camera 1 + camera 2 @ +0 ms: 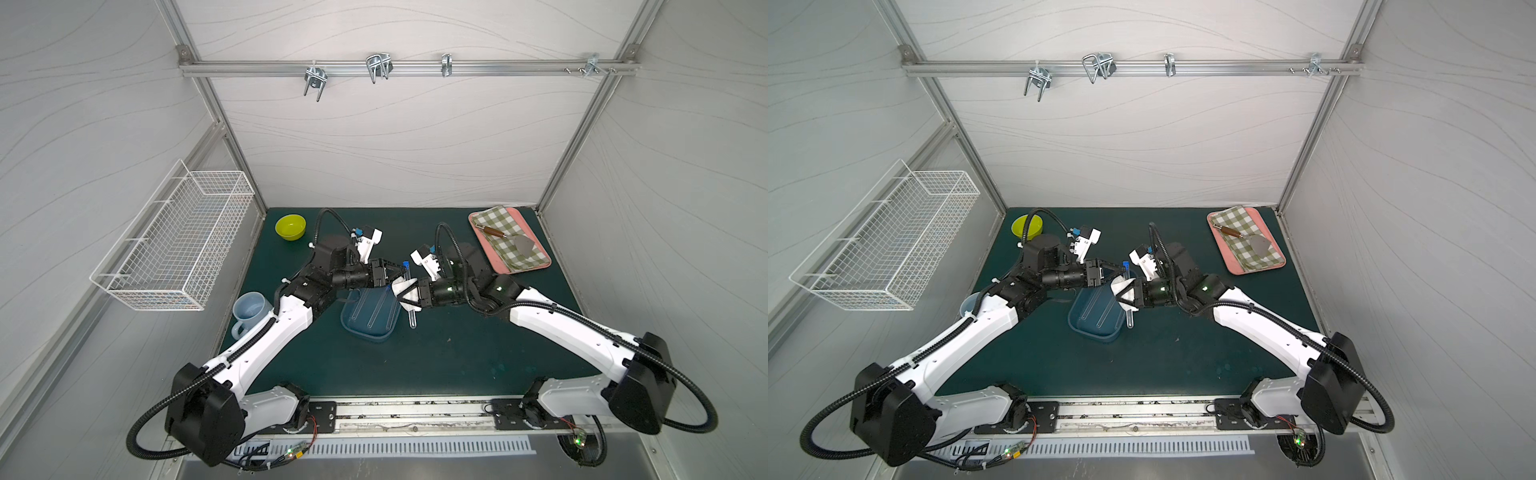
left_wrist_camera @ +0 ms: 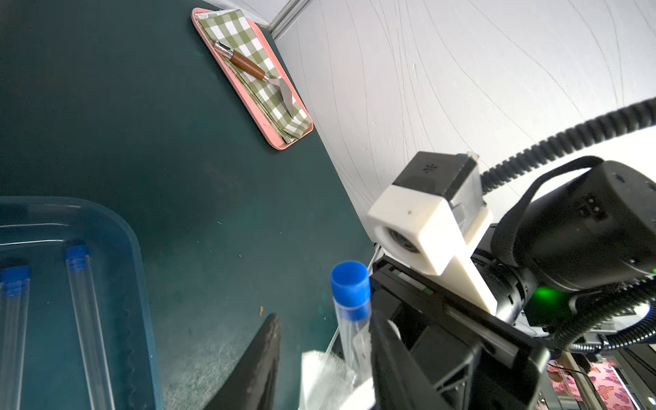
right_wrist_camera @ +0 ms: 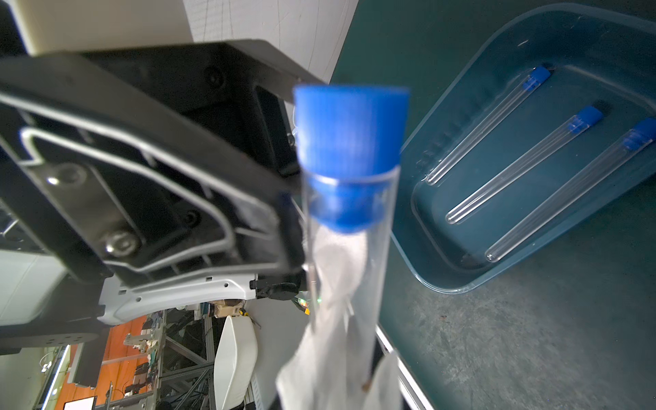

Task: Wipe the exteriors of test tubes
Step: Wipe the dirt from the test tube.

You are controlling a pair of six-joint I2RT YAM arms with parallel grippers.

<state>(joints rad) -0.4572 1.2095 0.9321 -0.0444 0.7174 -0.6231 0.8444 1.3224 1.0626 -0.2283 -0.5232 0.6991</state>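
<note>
In both top views the two arms meet over the middle of the bench (image 1: 457, 353). The held test tube (image 1: 411, 318) is up off the bench, just right of the blue tray (image 1: 368, 337). Its cap points to the far side and its rounded end to the near side, past the tray's right rim. The right end effector (image 1: 402, 296) is pinched on a white wipe (image 1: 412, 297) at the tube's middle (whether the cloth goes fully round it I cannot tell). The left end effector (image 1: 400, 274) sits at the tube just under the cap. The two sets of fingers are nearly touching, so a stroke toward the cap could, I judge, knock them together.

In the left wrist view the blue cap (image 2: 349, 285) stands clear. One black finger (image 2: 259, 358) is apart from the tube, with wipe bunched between. Whether the left jaws actually clamp the tube I cannot tell. If they do not, the wipe pinch alone carries it (slick tube, soft cloth). A pull along its length could then let it slide out and drop onto the bench.

In the right wrist view the wipe reaches close under the cap, so dragging it farther could catch and loosen the cap. Three more test tubes (image 3: 514, 167) lie side by side in the tray, and a dropped or swung tube could strike them.
</note>
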